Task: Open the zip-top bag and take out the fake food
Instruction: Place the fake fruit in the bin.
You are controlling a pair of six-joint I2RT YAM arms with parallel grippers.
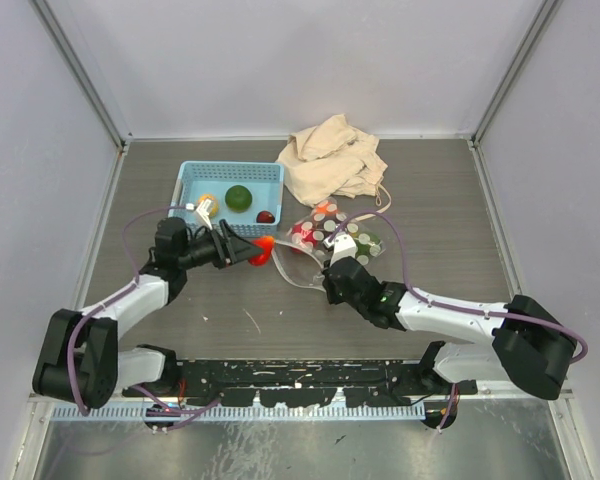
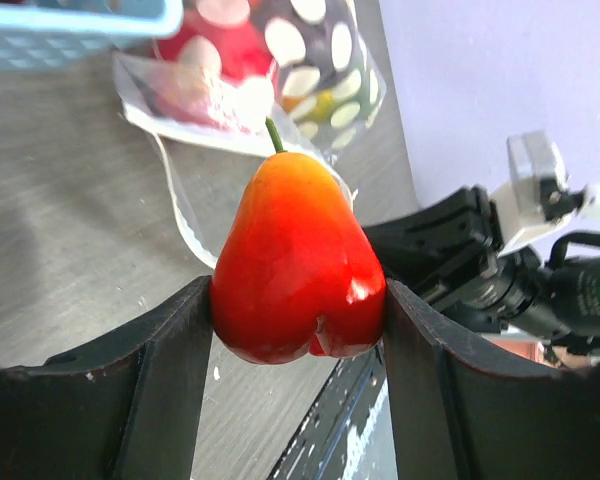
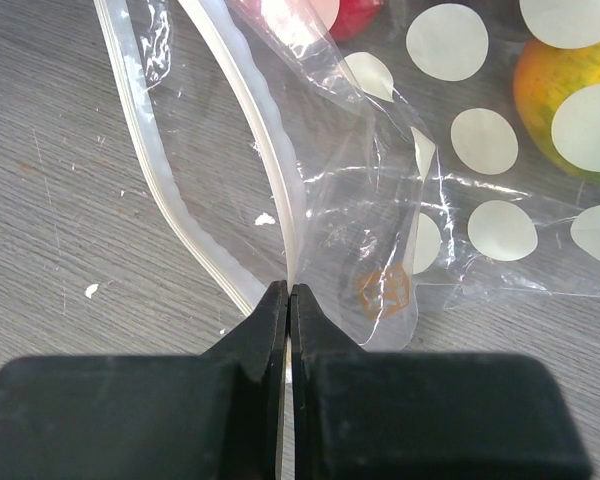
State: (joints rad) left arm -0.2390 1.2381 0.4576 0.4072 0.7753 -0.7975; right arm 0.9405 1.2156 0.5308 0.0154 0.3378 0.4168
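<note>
The left arm [image 1: 130, 295] is extended toward 2 o'clock, with the left gripper [image 1: 254, 250] clamped on 1 red fake food [image 2: 298, 260]. The right arm [image 1: 450, 308] is extended toward 10 o'clock, with the right gripper [image 3: 288, 298] pinched shut on the zip-top bag [image 3: 380, 200].

**Top view:** fixed above and behind the arms, looking steeply down on the table [image 1: 460, 220]. It is far enough to take in both arms whole, with their bases at the bottom edge and walls on three sides.

**Left wrist view:** mounted on the left gripper [image 2: 298, 288], looking out along its fingers, low over the table, toward the bag [image 2: 310, 70] and the right arm [image 2: 480, 260]. The fruit [image 2: 298, 240] clamped between the fingers fills the centre at very close range.

**Right wrist view:** looks along the right gripper [image 3: 288, 292] down onto the table, very near, with the bag rim pinched at its tips.

**Shared:** the bag appears in all three views. The basket [image 1: 230, 166] appears in the top and left wrist views.
</note>
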